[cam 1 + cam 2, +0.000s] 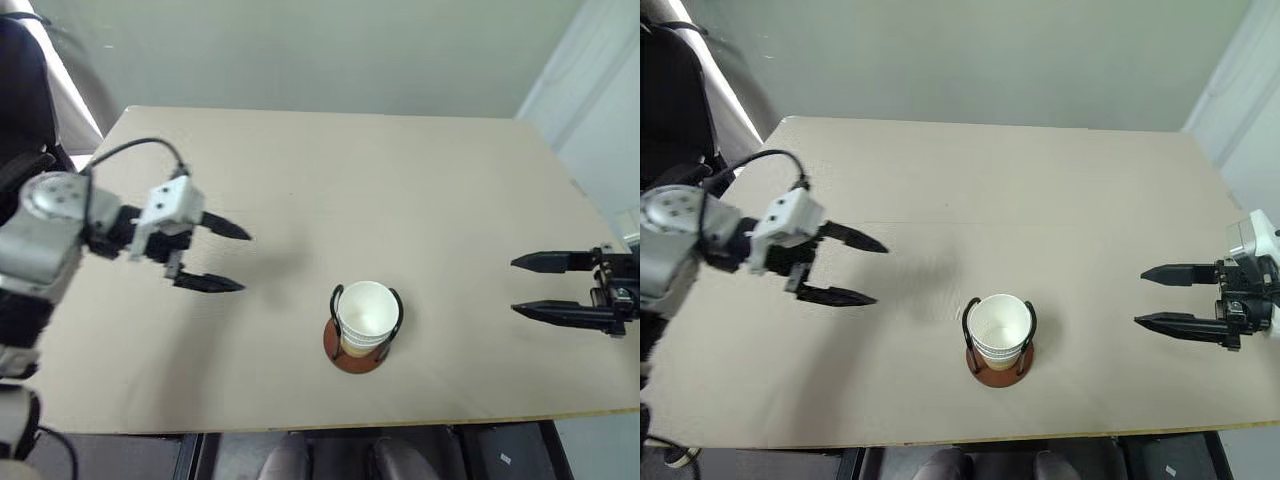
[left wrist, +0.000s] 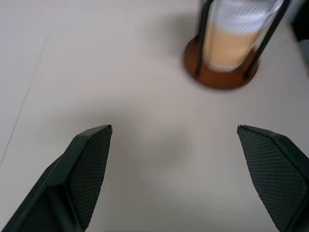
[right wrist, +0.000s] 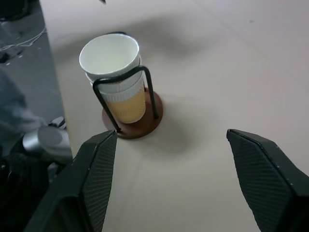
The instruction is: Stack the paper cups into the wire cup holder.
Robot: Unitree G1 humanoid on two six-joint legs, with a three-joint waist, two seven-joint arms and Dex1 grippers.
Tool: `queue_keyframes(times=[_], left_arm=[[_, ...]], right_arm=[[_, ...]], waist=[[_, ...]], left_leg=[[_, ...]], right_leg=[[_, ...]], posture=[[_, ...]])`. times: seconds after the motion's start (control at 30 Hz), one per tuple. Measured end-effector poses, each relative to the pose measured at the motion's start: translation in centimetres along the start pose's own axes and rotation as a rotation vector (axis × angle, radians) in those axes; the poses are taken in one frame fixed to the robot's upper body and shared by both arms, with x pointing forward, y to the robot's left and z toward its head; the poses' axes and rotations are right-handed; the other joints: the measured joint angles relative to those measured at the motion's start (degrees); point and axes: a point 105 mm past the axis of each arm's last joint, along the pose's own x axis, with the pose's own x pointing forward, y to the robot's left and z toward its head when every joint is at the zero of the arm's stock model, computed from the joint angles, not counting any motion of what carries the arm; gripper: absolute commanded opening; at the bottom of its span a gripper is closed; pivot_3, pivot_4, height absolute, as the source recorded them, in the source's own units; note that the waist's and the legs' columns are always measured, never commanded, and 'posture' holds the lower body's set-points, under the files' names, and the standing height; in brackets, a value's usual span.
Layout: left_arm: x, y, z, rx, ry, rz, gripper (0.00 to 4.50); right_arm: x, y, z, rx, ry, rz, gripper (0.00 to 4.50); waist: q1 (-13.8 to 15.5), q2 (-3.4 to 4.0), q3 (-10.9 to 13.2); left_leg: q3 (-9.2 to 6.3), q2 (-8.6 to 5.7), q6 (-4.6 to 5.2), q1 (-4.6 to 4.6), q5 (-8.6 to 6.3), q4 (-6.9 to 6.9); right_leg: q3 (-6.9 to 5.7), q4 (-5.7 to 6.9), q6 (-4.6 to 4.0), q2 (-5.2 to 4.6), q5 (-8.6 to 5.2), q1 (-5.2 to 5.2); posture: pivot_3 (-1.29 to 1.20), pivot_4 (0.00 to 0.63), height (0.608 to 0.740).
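Observation:
The paper cups [image 1: 365, 315] stand nested one inside another in the wire cup holder [image 1: 357, 352], near the table's front edge at the middle. The stack [image 3: 117, 77] is upright between the two black wire loops, on the reddish-brown disc base [image 3: 145, 126]. My left gripper [image 1: 228, 258] hangs open over the table to the left of the holder, with nothing between its fingers. Far to the right, my right gripper [image 1: 523, 286] is open too and empty, pointing toward the holder.
The tan table [image 1: 330, 180] runs back to a pale wall. Its front edge lies just in front of the holder's base. A dark object [image 1: 25, 90] stands off the table's left corner.

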Motion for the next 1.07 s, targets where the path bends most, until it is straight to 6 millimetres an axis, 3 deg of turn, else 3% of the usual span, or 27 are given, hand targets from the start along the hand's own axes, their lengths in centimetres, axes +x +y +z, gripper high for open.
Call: queue_keyframes(times=[0.03, 0.17, 0.37, 0.6, 1.07], left_arm=[[-0.5, -0.3, -0.4, -0.022, 0.005, 0.025, 4.50], [-1.3, -1.9, -1.6, -0.106, 0.013, 0.063, 4.50], [-1.4, -3.2, -1.4, -0.141, 0.001, 0.112, 4.50], [-1.8, -3.7, -1.0, -0.177, -0.020, 0.170, 4.50], [-0.3, -4.3, -0.3, -0.202, -0.065, 0.193, 4.50]], right_arm=[[0.1, -0.1, 0.1, -0.004, 0.000, 0.012, 4.46], [0.2, -0.3, 0.1, -0.010, 0.007, 0.038, 4.46], [0.9, -0.9, 0.0, -0.034, 0.029, 0.077, 4.46], [1.4, -1.6, 0.1, -0.061, 0.037, 0.097, 4.46], [1.8, -2.4, 0.5, -0.075, 0.041, 0.107, 4.46]], waist=[[0.1, 0.00, 0.0], [0.1, 0.00, 0.0], [-0.1, -0.01, 0.0], [-0.3, -0.01, 0.0], [-0.3, -0.01, 0.0]], left_leg=[[0.00, 0.00, 0.00, 0.00, 0.00, 0.01], [0.00, -0.01, 0.00, 0.06, 0.00, 0.05], [0.03, -0.01, 0.00, 0.24, 0.00, 0.13], [0.03, 0.00, -0.01, 0.41, 0.00, 0.07], [0.05, 0.00, -0.06, 0.48, -0.02, 0.07]], right_leg=[[-0.01, 0.01, 0.00, 0.00, 0.00, 0.00], [-0.01, 0.13, -0.01, 0.00, 0.00, 0.05], [-0.02, 0.28, -0.10, 0.00, 0.05, 0.16], [-0.02, 0.28, -0.14, 0.01, 0.07, 0.28], [-0.02, 0.28, -0.20, 0.02, 0.09, 0.33]], posture=[[0.00, 0.150, 0.740], [0.00, 0.150, 0.740], [0.00, 0.150, 0.740], [0.00, 0.150, 0.740], [0.00, 0.150, 0.740]])
